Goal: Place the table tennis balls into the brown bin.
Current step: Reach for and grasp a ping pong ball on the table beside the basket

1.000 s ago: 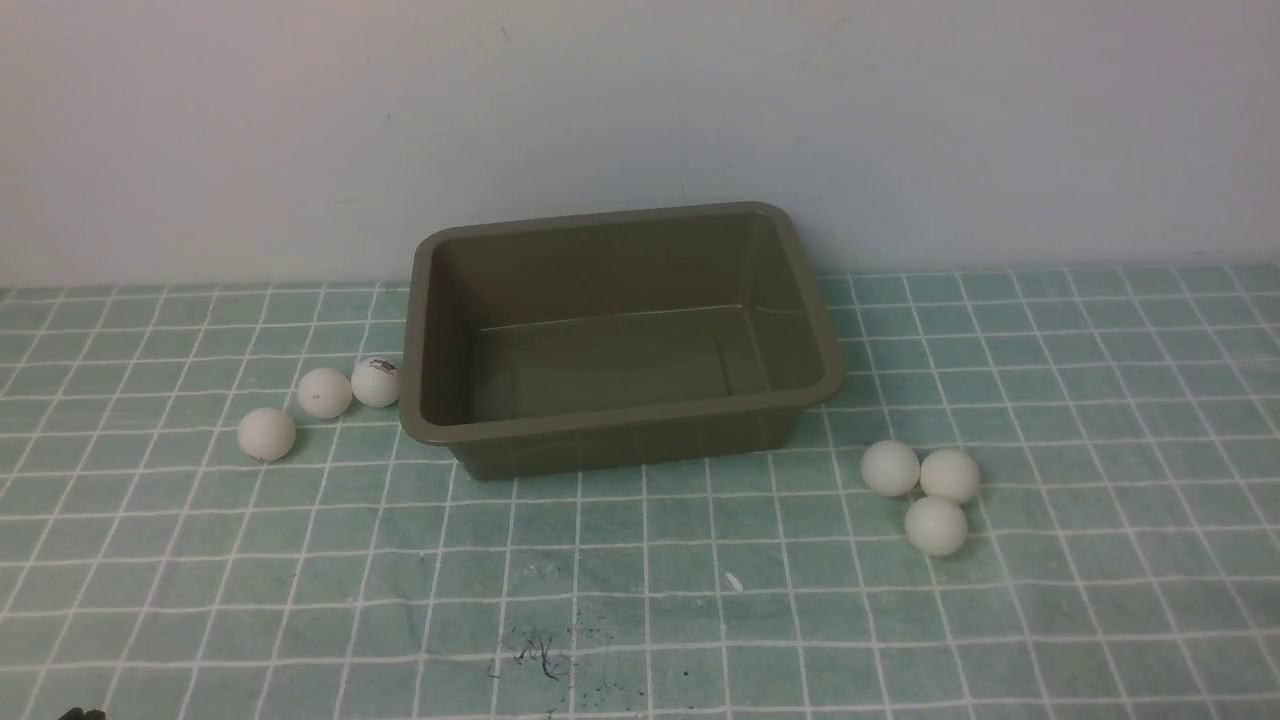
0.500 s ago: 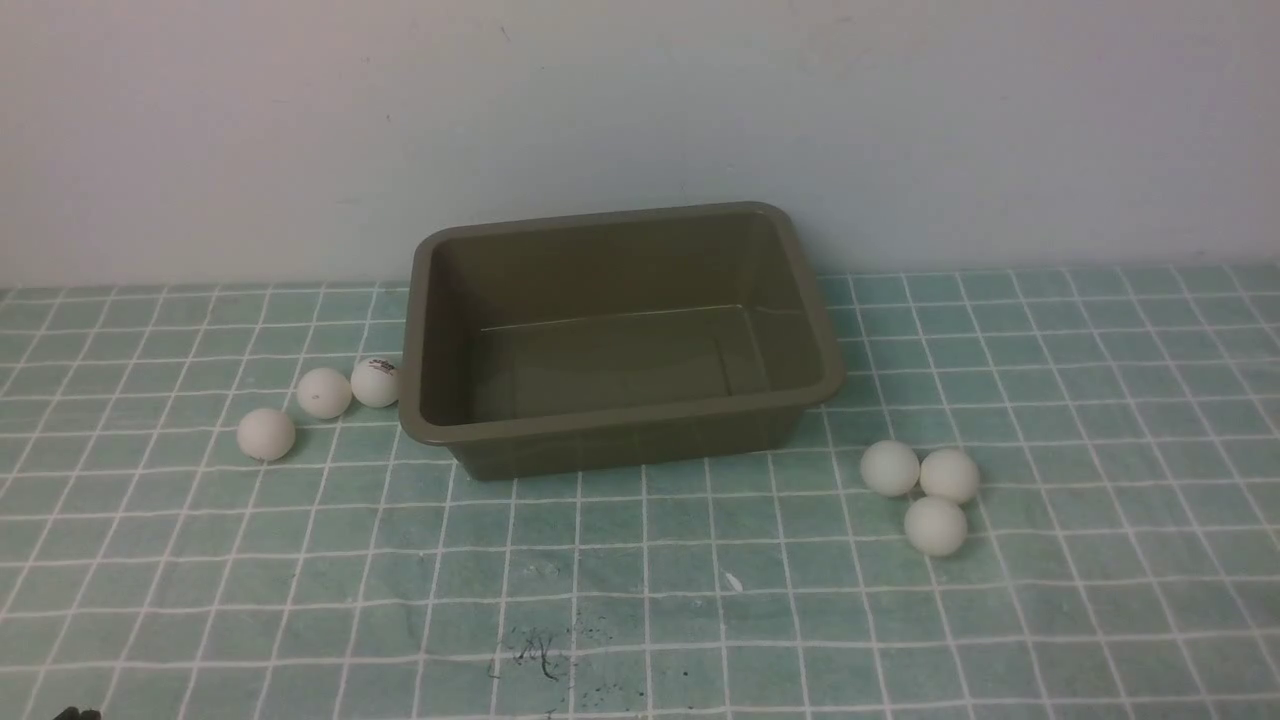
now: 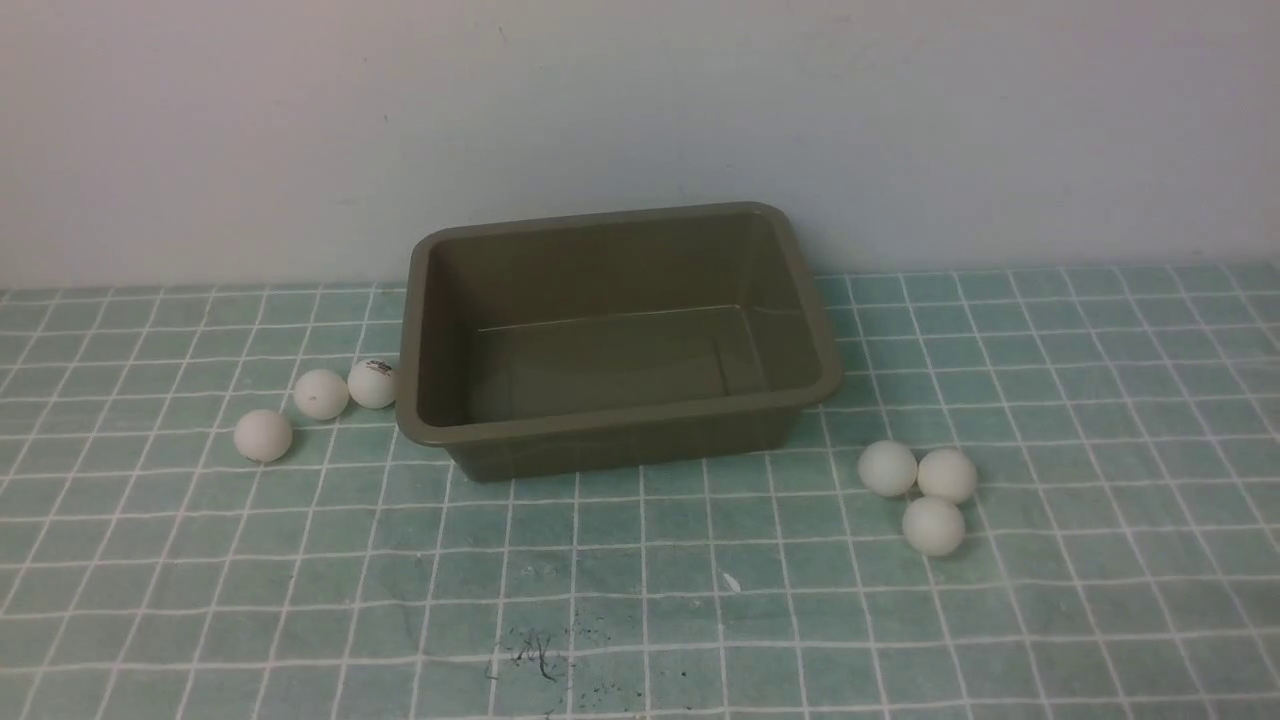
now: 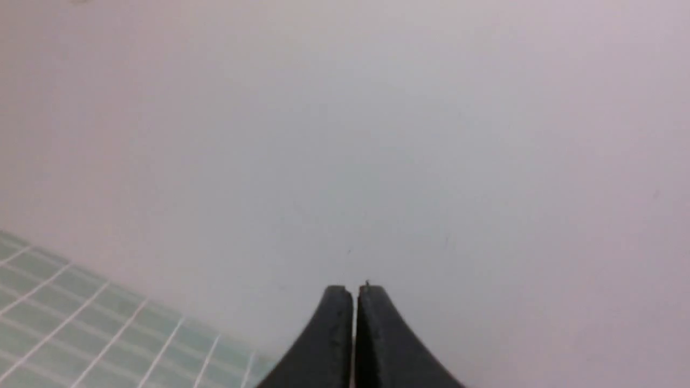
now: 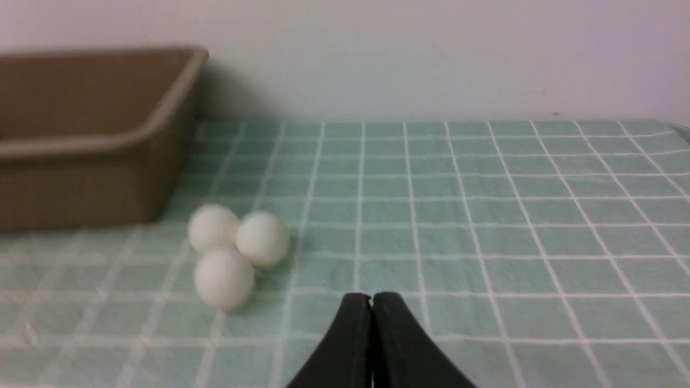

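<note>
The brown bin (image 3: 800,300) stands empty at the back middle of the table, against the wall. Three table tennis balls lie left of it: one (image 3: 263,436), one (image 3: 321,394), and one with a dark logo (image 3: 372,383) touching the bin's rim. Three more cluster to its right: (image 3: 887,468), (image 3: 947,475), (image 3: 933,526). In the right wrist view that cluster (image 5: 223,277) lies ahead of my right gripper (image 5: 371,297), which is shut and empty. My left gripper (image 4: 354,291) is shut, empty and faces the wall. Neither gripper shows in the front view.
A green cloth with a white grid (image 3: 1100,560) covers the table. A pale wall (image 3: 640,100) rises just behind the bin. Dark specks (image 3: 540,655) mark the cloth near the front edge.
The front view has shifted slightly, so bin and balls sit a few pixels left of before. The dark arm tip at the lower left corner has left the view.
</note>
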